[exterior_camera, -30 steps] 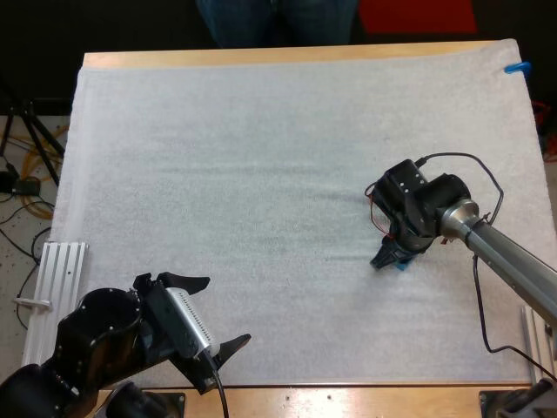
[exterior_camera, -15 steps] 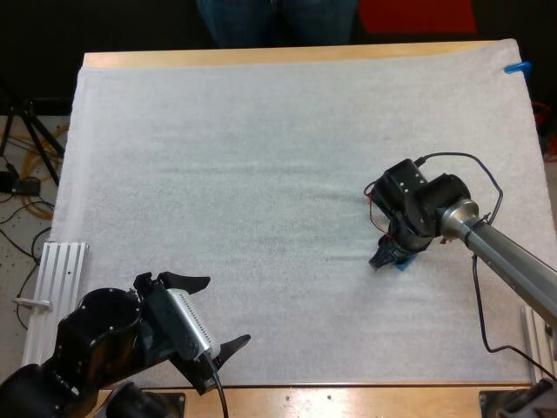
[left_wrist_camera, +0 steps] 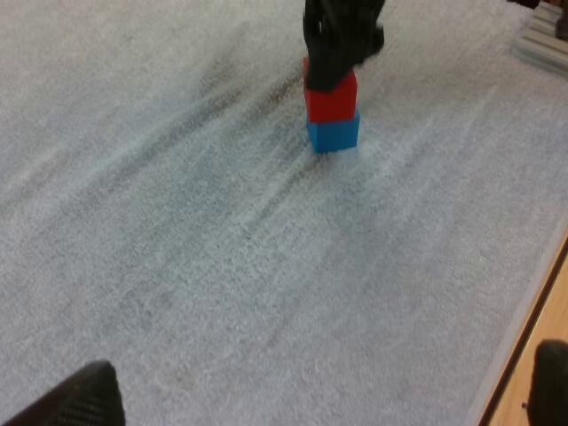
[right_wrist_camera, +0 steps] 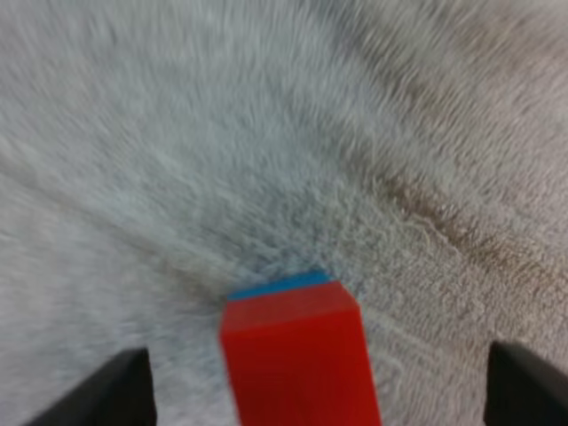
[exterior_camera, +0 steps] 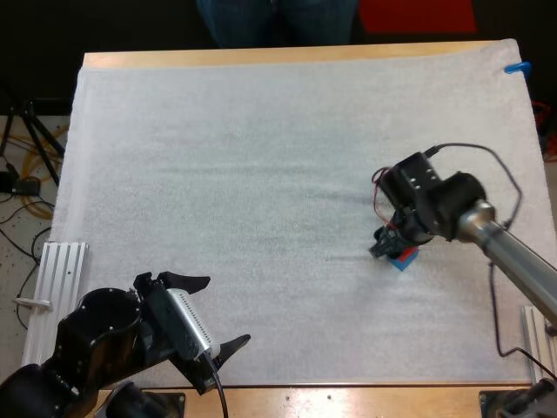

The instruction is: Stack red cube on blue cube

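Your right gripper [exterior_camera: 388, 247] stands spread, its fingers clear on either side of the red cube [left_wrist_camera: 331, 96], which sits on the blue cube [left_wrist_camera: 334, 133] toward the mat's [exterior_camera: 261, 174] right edge. Withdraw it crookedly and a finger could clip the stack and topple it. Your left gripper [exterior_camera: 211, 313] hangs spread and empty at the near left corner

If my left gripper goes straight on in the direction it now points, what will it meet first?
Most likely the white mat: the open left gripper aims down at bare mat, well short of the red cube stacked on the blue cube. Depth is hard to judge, though.
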Controlling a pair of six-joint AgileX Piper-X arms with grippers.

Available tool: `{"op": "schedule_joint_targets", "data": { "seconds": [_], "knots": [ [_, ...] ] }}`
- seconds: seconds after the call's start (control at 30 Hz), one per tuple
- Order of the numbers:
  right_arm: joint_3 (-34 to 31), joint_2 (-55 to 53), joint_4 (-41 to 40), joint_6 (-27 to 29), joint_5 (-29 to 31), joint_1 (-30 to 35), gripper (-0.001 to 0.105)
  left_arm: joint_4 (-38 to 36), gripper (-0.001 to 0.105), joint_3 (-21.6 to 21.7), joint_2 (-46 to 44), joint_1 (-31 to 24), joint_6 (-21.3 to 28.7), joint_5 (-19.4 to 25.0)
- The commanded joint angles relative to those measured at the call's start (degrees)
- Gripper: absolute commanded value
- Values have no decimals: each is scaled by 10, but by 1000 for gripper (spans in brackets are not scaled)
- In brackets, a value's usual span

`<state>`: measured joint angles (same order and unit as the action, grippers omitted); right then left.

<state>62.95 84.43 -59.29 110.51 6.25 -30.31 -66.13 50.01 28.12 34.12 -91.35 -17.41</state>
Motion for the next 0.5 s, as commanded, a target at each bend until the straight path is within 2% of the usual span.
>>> {"op": "schedule_joint_targets", "data": {
  "seconds": [0.0,0.07,0.3,0.33,0.47],
  "knots": [
    [8,-30,4,-12,-20,1,71,4,87,3,2,2,2,-4],
    [8,-62,5,-25,-43,1,71,4,87,3,2,2,2,-4],
    [8,-111,29,-39,-44,1,71,6,87,3,2,2,4,-3],
    [8,-114,34,-41,-44,1,71,12,87,3,2,2,-1,11],
    [8,-115,61,-51,-44,17,71,57,87,3,2,-2,-30,108]
  ]
}}
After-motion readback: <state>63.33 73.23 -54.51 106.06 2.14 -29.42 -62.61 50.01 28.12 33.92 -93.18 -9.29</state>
